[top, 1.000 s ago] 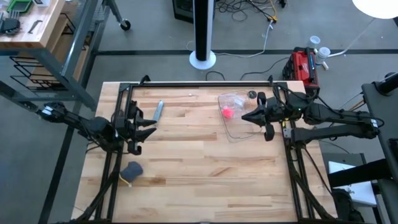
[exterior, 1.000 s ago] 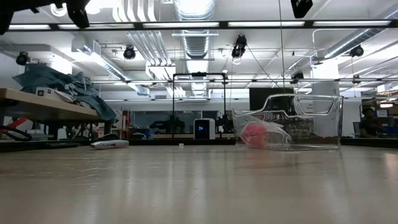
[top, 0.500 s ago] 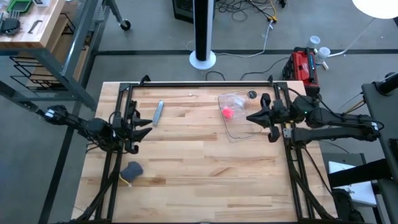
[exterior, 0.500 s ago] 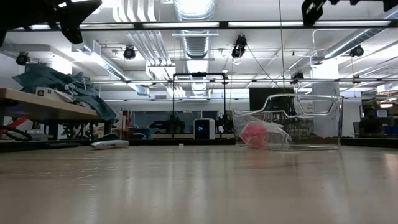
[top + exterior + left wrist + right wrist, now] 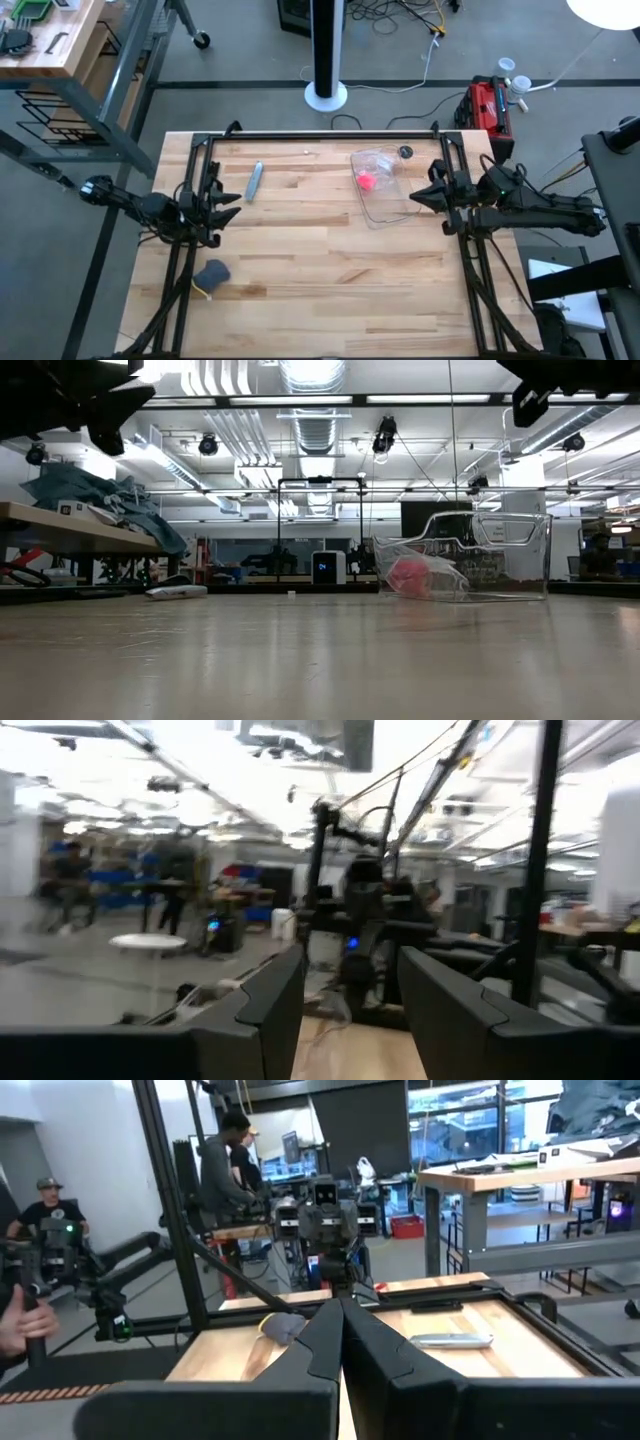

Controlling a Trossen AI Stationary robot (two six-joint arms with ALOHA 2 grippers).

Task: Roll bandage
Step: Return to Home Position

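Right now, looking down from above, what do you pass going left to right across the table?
Dark lump → grey tool → pink bandage → right end effector.

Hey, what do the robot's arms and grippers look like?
Two slim, dark, jointed arms. The left gripper and right gripper each end in two dark, flat fingers that taper to a tip. I see no markings on them.

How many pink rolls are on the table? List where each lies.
1. The pink roll lies in a bag inside the bin, right side of the table. None seems hidden.
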